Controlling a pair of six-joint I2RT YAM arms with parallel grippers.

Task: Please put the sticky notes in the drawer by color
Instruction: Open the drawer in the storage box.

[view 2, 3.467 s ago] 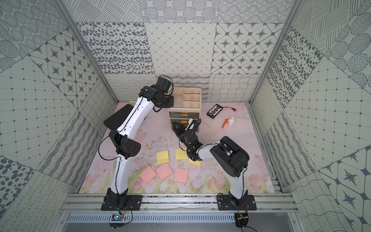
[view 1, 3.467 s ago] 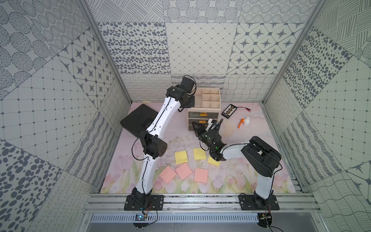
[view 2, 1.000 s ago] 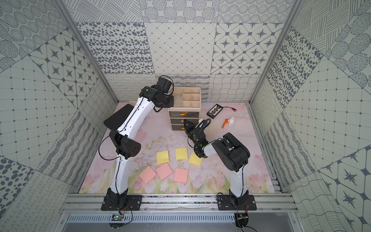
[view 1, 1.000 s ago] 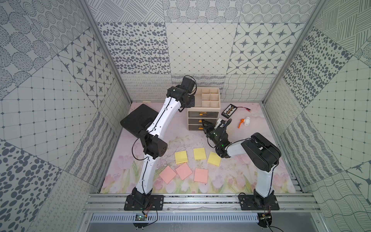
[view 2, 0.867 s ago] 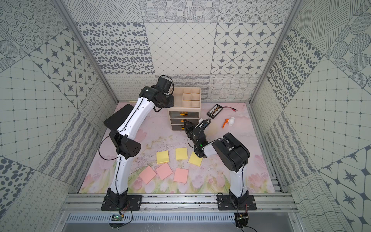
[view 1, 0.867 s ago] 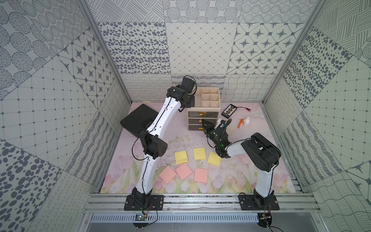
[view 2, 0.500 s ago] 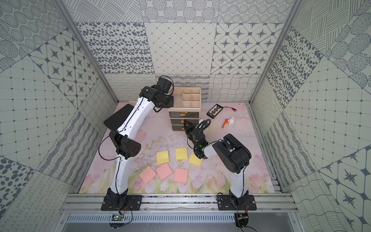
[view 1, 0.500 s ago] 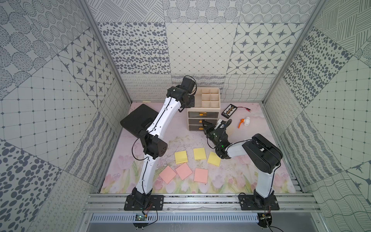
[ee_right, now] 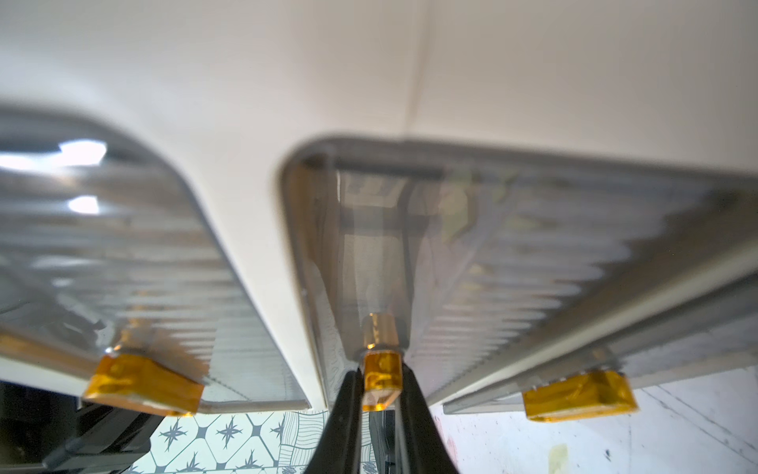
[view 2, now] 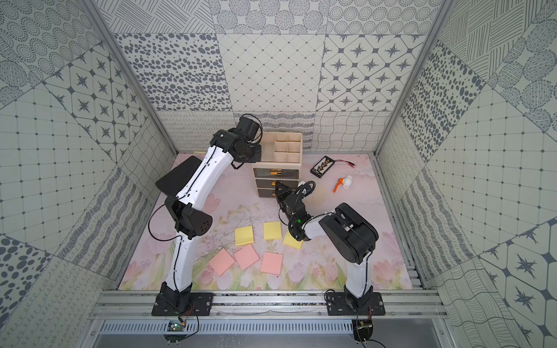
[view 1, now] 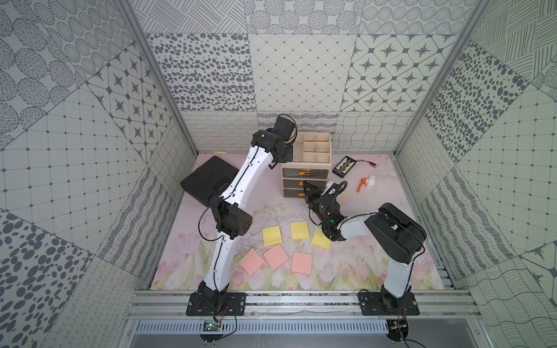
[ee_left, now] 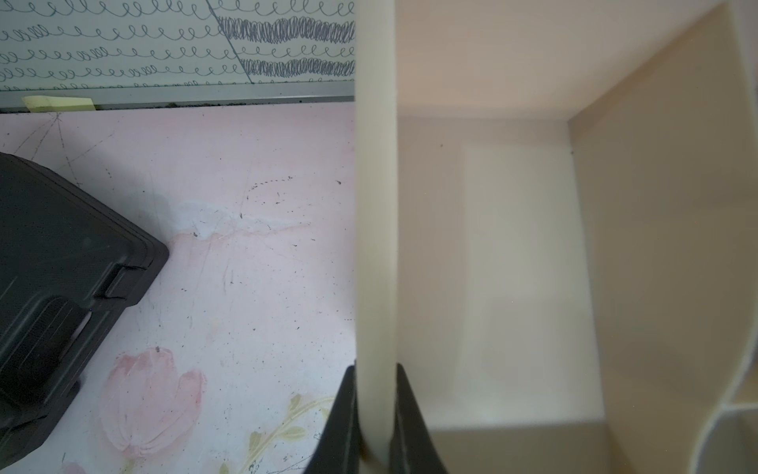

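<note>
Six sticky notes lie flat on the near middle of the table (view 1: 361, 259): three yellow (view 1: 271, 236) in a row, three pink (view 1: 275, 256) nearer, none overlapping. No blue ones show. The drawer (view 1: 305, 172) chest stands at the far middle, well apart from them.

The right pincer (ee_right: 379, 371) is narrow, clamped on the middle gold handle (ee_right: 380, 383) of the three. The left pincer (ee_left: 375, 369) is narrow too, pinching the cream tray wall (ee_left: 375, 205) on the chest's left top edge, apparently to steady it.

The handle is small and glossy, so it may slip out of the fingertips once the pull begins. A pull that is not straight toward the near side could bind the drawer in its runners. The chest looks light. If the left grip on that thin wall gives, the whole chest may slide or tip forward. The right arm's lower link passes over the rightmost yellow note, so drawing back low could brush it out of line.
</note>
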